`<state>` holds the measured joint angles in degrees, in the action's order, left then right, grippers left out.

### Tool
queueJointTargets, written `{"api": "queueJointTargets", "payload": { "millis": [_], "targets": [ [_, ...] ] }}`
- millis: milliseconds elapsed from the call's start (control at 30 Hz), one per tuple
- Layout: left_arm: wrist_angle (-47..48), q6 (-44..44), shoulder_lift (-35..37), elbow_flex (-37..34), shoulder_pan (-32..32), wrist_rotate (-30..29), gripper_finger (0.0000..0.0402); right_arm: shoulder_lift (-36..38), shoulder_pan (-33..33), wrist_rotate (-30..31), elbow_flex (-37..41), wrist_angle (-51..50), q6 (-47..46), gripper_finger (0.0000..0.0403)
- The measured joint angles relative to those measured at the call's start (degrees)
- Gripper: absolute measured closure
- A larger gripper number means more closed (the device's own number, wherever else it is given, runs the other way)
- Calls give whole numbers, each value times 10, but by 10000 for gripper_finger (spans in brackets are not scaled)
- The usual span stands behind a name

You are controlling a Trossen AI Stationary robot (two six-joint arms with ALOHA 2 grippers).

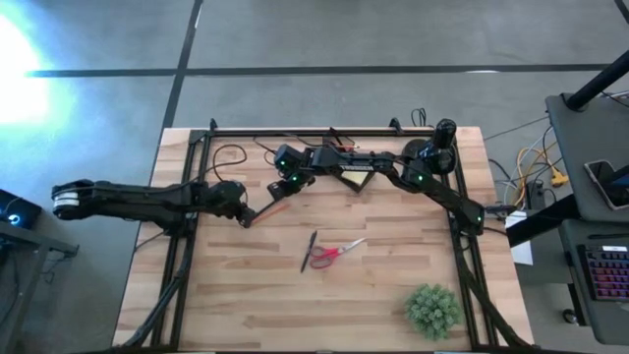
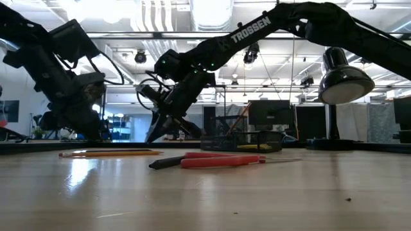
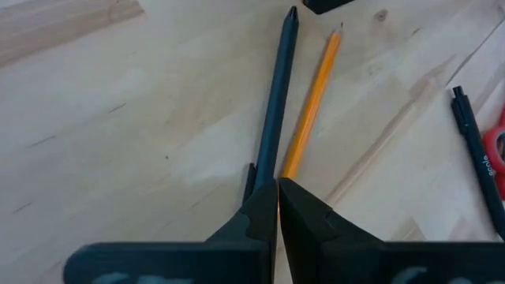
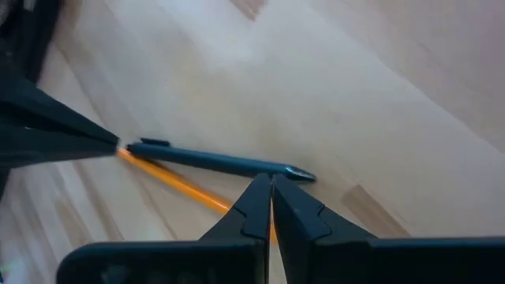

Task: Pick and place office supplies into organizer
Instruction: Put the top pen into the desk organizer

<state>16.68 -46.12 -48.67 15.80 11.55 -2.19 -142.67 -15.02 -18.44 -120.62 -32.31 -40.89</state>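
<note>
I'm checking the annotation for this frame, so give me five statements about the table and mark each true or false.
1. The red-handled scissors lie on the table, outside the organizer. True.
2. The left gripper is wide open. False: its fingers are shut, with their tips at one end of the orange pencil.
3. A dark pen lies beside the orange pencil. True.
4. The green plant sits inside the organizer. False: it stands on the table, apart from the organizer.
5. The right gripper is shut, near the dark pen's tip. True.

Dark arms with green lights, white TROSSEN lettering
</note>
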Motion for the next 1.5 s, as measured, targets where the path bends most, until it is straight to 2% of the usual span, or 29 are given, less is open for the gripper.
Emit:
{"api": "queueJointTargets", "payload": {
  "millis": [300, 567, 867, 1000, 1100, 1333, 1500],
  "targets": [
    [-36, 5, -4, -2, 0, 0, 402, 0, 4, 5, 31, 42, -7, 394],
    [-68, 15, -49, -5, 0, 6, 402, 0, 3, 9, 42, 43, -11, 394],
    [-103, 15, -68, -5, 0, 22, 402, 5, 4, -7, 5, 45, -25, 394],
    [-103, 16, -68, -5, 0, 22, 402, 4, 4, 19, 0, 44, -7, 394],
    [-103, 15, -68, -5, 0, 22, 402, -3, 3, 25, 2, 37, 63, 385],
    [-102, 15, -68, -5, 0, 26, 402, -6, 20, 80, 2, 23, 332, 336],
    [-102, 15, -68, -5, 0, 29, 402, -6, 27, 87, 0, 21, 489, 299]
  ]
}}
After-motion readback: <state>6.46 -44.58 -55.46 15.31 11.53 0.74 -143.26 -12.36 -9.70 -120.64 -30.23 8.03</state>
